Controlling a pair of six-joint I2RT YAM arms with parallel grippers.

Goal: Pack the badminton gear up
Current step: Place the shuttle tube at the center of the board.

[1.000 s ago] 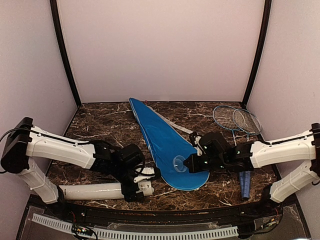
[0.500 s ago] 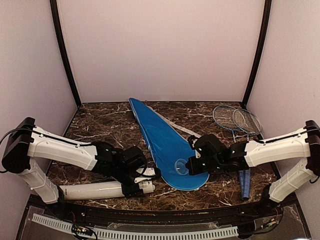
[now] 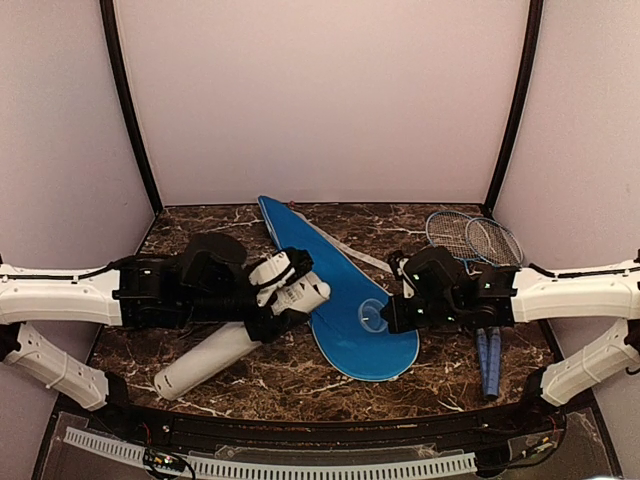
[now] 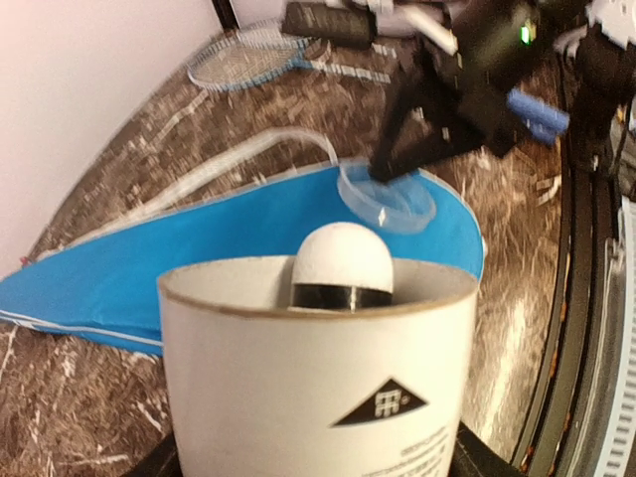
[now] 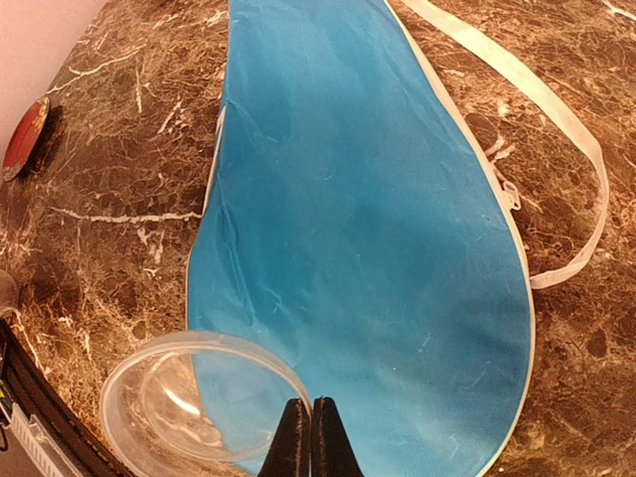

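Left end effector [image 3: 295, 290] is clamped round the long white tube [image 3: 210, 358] near its open mouth, that end tipped up off the bench [image 3: 200, 240], just beside the blue cover [image 3: 340, 290] (a shuttlecock [image 4: 343, 263] shows its rounded cork inside). Right end effector [image 5: 308, 437] is pressed together, pinching the rim of a clear lid [image 5: 189, 402] over the cover's wide end. Both rackets [image 3: 470, 240] lie along the right side, heads overlapping.

shuttlecock [image 4: 345, 260] mostly hidden inside tube [image 4: 308, 388]; rackets [image 3: 468, 238] partly behind right arm [image 3: 570, 295]
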